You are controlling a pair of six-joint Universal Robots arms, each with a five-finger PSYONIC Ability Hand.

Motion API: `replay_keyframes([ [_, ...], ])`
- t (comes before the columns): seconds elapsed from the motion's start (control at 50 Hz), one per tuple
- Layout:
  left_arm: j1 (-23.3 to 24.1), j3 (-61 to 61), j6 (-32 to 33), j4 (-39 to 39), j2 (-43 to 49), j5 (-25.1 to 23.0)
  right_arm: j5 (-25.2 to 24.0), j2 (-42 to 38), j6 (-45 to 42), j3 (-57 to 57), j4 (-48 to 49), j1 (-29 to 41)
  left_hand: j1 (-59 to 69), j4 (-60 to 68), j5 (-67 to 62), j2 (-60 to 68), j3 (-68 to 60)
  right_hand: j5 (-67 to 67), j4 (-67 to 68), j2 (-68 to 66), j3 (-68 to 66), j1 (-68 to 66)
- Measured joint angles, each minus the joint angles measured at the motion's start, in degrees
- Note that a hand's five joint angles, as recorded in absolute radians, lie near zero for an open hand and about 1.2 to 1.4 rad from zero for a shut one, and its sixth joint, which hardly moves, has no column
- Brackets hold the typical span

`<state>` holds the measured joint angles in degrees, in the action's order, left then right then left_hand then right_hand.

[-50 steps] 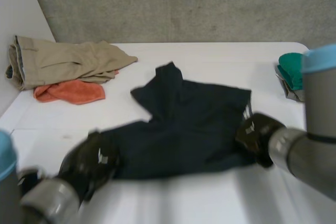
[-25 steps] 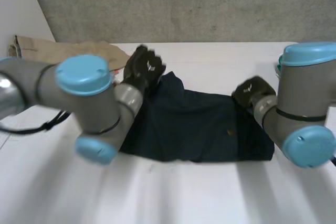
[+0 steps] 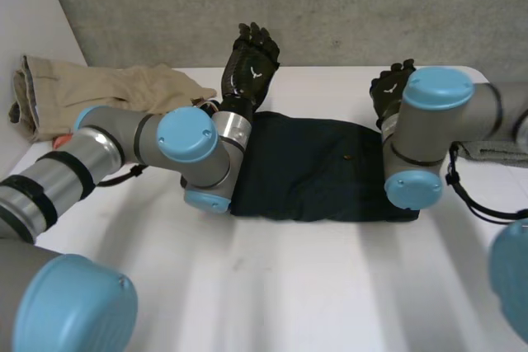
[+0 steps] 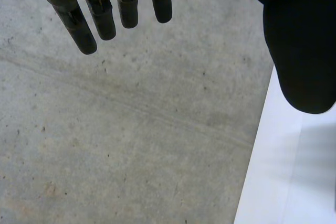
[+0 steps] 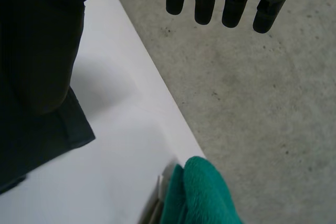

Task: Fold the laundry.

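A dark navy garment (image 3: 322, 172) lies folded into a flat band across the middle of the white table (image 3: 289, 286). My left hand (image 3: 252, 62) is raised just past the garment's far left corner, and its straight, spread fingers (image 4: 100, 14) hold nothing. At the far right corner my right hand (image 3: 389, 88) is lifted too, its fingers (image 5: 231, 3) straight and empty. In the right wrist view a corner of the garment (image 5: 47, 142) lies on the table (image 5: 121, 145) below that hand's thumb.
Tan trousers (image 3: 99, 92) are heaped at the far left of the table, with a bit of orange cloth (image 3: 59, 139) beside them. A green cloth (image 5: 199, 192) sits at the table's right edge. A concrete wall (image 3: 330, 6) rises behind the far edge.
Both hands swept the garment's near edge over to the far side, folding it in half. They have since let go, opened and risen above the far edge.
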<state>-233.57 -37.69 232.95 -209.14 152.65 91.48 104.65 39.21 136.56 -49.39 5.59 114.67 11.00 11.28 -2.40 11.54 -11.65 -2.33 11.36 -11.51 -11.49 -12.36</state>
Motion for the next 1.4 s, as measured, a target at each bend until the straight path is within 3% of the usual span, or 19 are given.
replay_keyframes([
  [0.1, 0.58, -11.81, -2.87, -1.0, -9.05, 0.15, -3.12, 12.31, 9.03, -11.68, -5.32, -0.43, 0.0, 0.0, 0.0, -0.01, 0.0, 0.0, 0.0, 0.0, 0.0, 0.0],
  [0.16, 0.47, -20.1, -6.41, -0.89, -15.63, 0.19, -7.89, 18.73, 14.59, -20.02, -9.93, -1.77, 0.0, 0.0, 0.0, -0.01, 0.0, 0.0, 0.0, 0.0, 0.0, 0.0],
  [0.26, 0.27, -31.29, -13.71, -0.44, -24.25, 0.03, -15.22, 21.95, 20.02, -29.53, -13.12, -5.9, 0.0, 0.0, 0.0, -0.01, 0.0, 0.0, 0.0, 0.0, 0.0, 0.0],
  [0.36, 0.23, -38.13, -19.11, -0.27, -29.07, -0.3, -18.25, 21.23, 21.53, -33.07, -11.79, -8.66, 0.0, 0.0, 0.0, -0.01, -0.01, -1.3, 1.69, -1.54, -1.53, -1.14],
  [0.42, 0.26, -40.16, -20.52, -0.24, -30.3, -0.35, -18.63, 19.18, 21.26, -33.4, -9.68, -9.66, 0.0, 0.0, 0.0, -0.01, 0.0, -18.75, 19.44, -20.71, -20.39, -19.36],
  [0.48, 0.28, -41.52, -21.1, -0.23, -31.15, -0.3, -18.21, 17.18, 20.54, -33.12, -7.91, -10.44, 0.0, 0.0, 0.0, -0.01, 0.0, -43.94, 46.73, -47.23, -46.53, -37.63],
  [0.52, 0.29, -42.41, -21.15, -0.22, -31.89, -0.25, -17.35, 16.78, 19.59, -33.38, -6.33, -11.31, 0.0, 0.0, 0.0, -0.01, 0.0, -49.85, 54.75, -53.67, -54.11, -42.3],
  [0.64, 0.24, -44.69, -20.97, -0.5, -35.04, -0.32, -14.59, 22.69, 13.79, -36.49, -1.98, -15.08, 0.0, 0.0, 0.0, -0.01, 0.0, -51.57, 56.95, -54.5, -55.38, -44.6],
  [0.82, -0.96, -47.65, -20.91, -0.86, -39.66, -0.36, -9.92, 28.18, -10.07, -39.22, 2.44, -18.18, 0.0, 0.0, 0.0, -0.01, 0.0, -52.48, 57.05, -54.65, -55.38, -46.17],
  [0.92, -1.76, -48.82, -20.95, -0.86, -40.37, -0.15, -11.31, 27.3, -16.98, -38.03, 8.62, -9.43, 0.0, 0.0, 0.0, -0.01, 0.0, -52.89, 57.09, -55.15, -56.21, -47.0],
  [1.0, -1.9, -49.42, -20.97, -0.82, -40.5, 0.04, -19.25, 25.33, -18.63, -39.69, 13.12, 1.06, 0.0, 0.0, 0.0, -0.01, 0.0, -54.73, 57.1, -55.46, -56.88, -47.0],
  [1.04, -1.89, -49.51, -20.99, -0.82, -40.52, 0.07, -23.9, 24.44, -19.17, -41.2, 14.24, 4.69, 0.0, 0.0, 0.0, -0.01, 0.0, -54.71, 56.74, -55.31, -56.55, -46.94],
  [1.08, -1.89, -49.45, -21.01, -0.84, -40.51, 0.07, -27.49, 23.71, -19.78, -42.39, 14.67, 6.92, 0.0, 0.0, 0.0, -0.01, 0.0, -44.54, 45.88, -44.28, -45.77, -41.23],
  [1.12, -1.9, -49.14, -21.06, -0.87, -40.47, 0.06, -30.05, 23.05, -20.49, -43.36, 14.74, 8.43, 0.0, 0.0, 0.01, -0.01, 0.0, -30.41, 30.36, -29.21, -30.32, -26.87],
  [1.16, -1.84, -48.47, -21.17, -0.89, -40.42, 0.07, -30.49, 22.75, -20.75, -43.84, 14.59, 9.03, 0.0, 0.0, 0.0, -0.01, 0.0, -11.75, 12.03, -9.93, -11.1, -8.31],
  [1.22, -1.69, -47.02, -21.41, -0.91, -40.23, 0.08, -29.25, 23.84, -19.22, -44.28, 14.39, 9.03, 0.0, 0.0, -0.03, -0.01, 0.0, -1.53, 1.09, -0.46, -0.86, -0.11],
  [1.3, -1.36, -44.16, -22.42, -0.92, -39.8, 0.1, -27.32, 29.68, -10.54, -45.07, 14.2, 8.22, 0.0, 0.0, 0.03, -0.01, 0.0, -0.35, 0.07, 0.02, 0.0, -0.04],
  [1.4, 0.1, -38.36, -26.3, -0.41, -37.94, -0.11, -25.96, 38.97, 9.36, -45.84, 13.65, 5.24, 0.0, 0.0, 0.0, -0.01, 0.0, -0.15, -0.03, 0.01, 0.0, -0.04],
])
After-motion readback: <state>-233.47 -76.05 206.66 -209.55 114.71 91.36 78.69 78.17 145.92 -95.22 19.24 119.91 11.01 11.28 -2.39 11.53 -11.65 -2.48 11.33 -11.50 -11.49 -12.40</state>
